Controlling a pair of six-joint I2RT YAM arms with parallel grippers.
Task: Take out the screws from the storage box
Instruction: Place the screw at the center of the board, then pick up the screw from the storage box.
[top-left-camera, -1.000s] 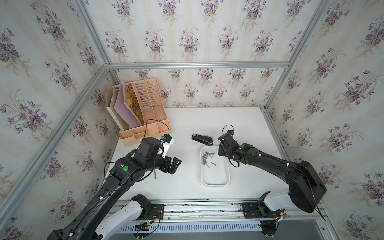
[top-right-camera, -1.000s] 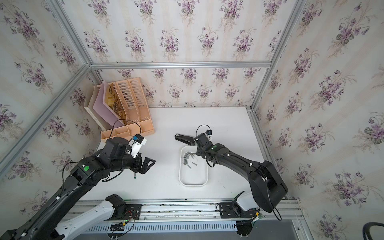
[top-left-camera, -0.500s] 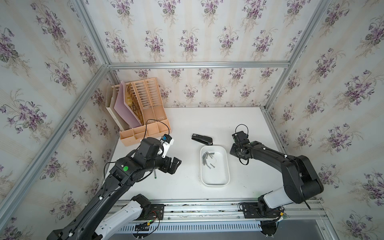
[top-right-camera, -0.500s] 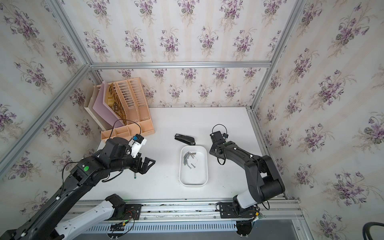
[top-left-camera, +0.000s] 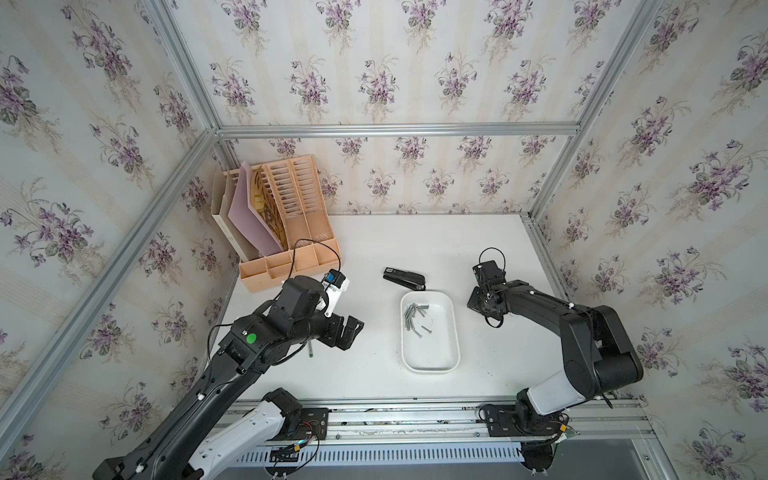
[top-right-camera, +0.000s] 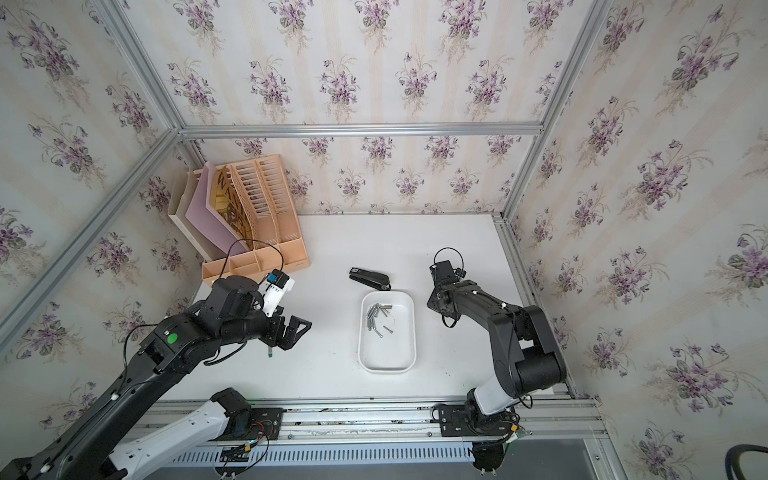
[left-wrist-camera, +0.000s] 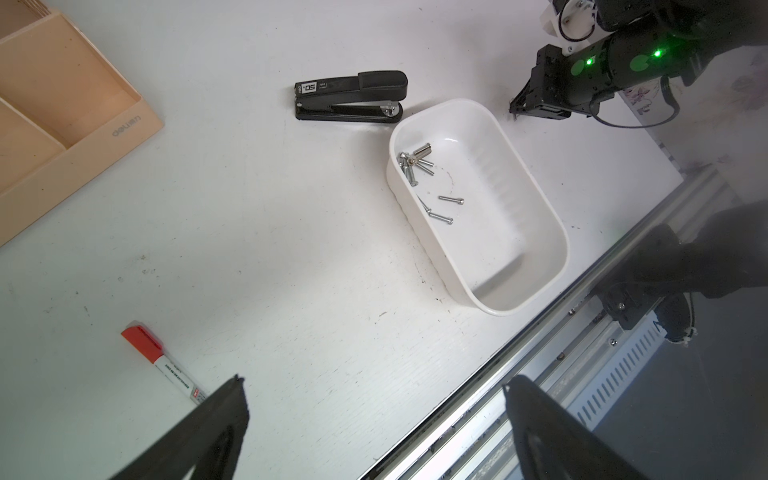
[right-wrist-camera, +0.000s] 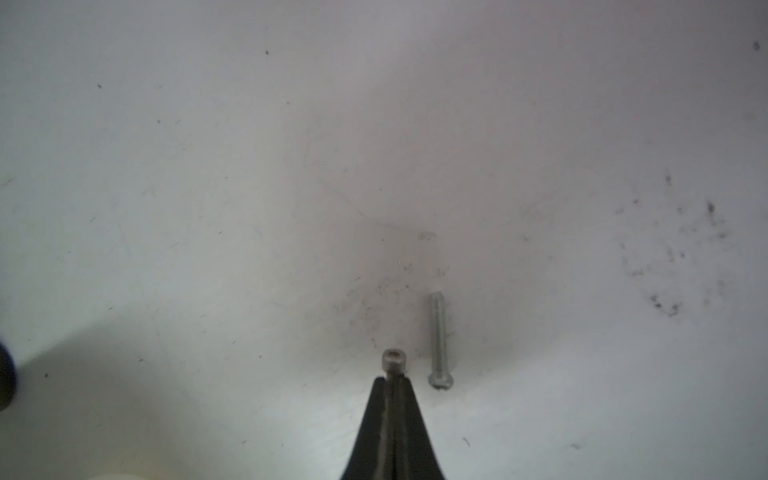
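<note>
A: Far left corner: peach file organizer (top-left-camera: 291, 232). Nearer, left gripper (top-left-camera: 352, 332) hanging above the table (top-left-camera: 374, 374), jaws wide apart, nothing between them. Marker (left-wrist-camera: 166, 365) flat on the table beneath.

B: Noted. Middle?

A: Black stapler (top-left-camera: 405, 277), then the storage box (top-left-camera: 436, 353) touching or almost touching its near-right end. Screws (top-left-camera: 413, 316) bunched in the box's far-left part, a few lying singly a little nearer. Rest of the box bare.

B: Right side?

A: Right gripper (right-wrist-camera: 392, 377) low over the table just right of the box, tips pressed together on the held screw (right-wrist-camera: 393, 359), pinched on the shank right under the head. Loose screw (right-wrist-camera: 438, 338) flat on the table beside it, clear of the tips.

B: Handling?

A: Probably light, rigid, smooth steel. Apt to roll and to slip from a pinch. Best taken across the shank near mid-length, single ones before the heap. Box likely light enough to skid if nudged, so straight down and straight up.
</note>
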